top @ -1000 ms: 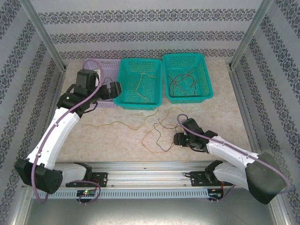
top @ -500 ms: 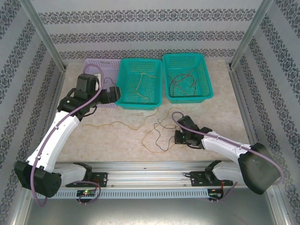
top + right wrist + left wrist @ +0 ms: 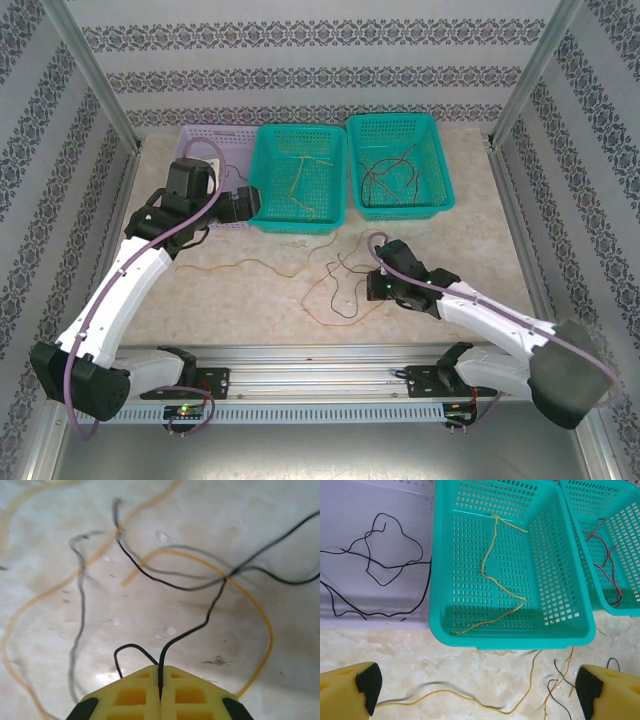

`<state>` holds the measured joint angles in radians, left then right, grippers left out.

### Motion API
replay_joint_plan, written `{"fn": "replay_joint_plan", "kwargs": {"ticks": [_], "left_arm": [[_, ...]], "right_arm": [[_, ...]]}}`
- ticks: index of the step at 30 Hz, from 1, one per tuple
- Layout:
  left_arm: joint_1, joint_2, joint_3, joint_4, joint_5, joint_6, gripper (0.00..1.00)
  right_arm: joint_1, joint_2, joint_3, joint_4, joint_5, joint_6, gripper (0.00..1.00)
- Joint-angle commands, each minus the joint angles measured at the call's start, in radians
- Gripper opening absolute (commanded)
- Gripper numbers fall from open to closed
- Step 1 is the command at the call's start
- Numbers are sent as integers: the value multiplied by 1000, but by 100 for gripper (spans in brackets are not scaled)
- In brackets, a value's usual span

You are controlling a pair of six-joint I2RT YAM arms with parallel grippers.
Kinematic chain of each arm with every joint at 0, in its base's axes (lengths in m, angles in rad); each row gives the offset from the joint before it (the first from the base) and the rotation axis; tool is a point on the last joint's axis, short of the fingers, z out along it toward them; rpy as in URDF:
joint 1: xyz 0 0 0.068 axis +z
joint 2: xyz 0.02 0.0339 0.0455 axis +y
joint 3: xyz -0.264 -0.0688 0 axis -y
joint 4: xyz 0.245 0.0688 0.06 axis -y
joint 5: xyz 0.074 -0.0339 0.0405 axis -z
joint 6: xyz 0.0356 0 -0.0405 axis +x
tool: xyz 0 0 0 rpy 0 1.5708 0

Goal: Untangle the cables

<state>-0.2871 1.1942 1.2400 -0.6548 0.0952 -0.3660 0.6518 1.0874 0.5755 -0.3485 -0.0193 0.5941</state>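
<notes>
Right gripper [image 3: 161,672] now pinched fully closed on a black cable [image 3: 200,627], jaws apart a second ago; moved a little toward the baskets since then; left gripper [image 3: 476,690] spread wide as before, holding nothing, just before the middle teal basket [image 3: 437,605]; loose cables [image 3: 335,285] tangled on the beige marbled tabletop [image 3: 470,230], others inside three baskets; patterned wallpaper [image 3: 320,40] behind; metal frame posts [image 3: 95,70] at both sides.

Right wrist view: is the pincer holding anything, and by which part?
The right pincer is shut on a black cable, gripped beside a small loop in it; whether that is near its end cannot be told.
</notes>
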Motion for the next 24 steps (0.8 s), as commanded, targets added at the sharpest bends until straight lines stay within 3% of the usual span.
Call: {"fn": "replay_joint_plan", "kwargs": {"ticks": [1,11,19,24], "left_arm": [[-12,5,6,15,18,15,100],[-14,-18,-34,107,175,-18,100],[-15,-31,-68,190,302,-46,100],[-14,-60,-117,315,439,-82,100]], "right_arm": [[20,-79,69,-62,-22,-33,0],[46,-209,290,-133,-128,-55,0],[47,-127,553,-149,-197,-106,0],[44,-42,725,-153,-255,-122,0]]}}
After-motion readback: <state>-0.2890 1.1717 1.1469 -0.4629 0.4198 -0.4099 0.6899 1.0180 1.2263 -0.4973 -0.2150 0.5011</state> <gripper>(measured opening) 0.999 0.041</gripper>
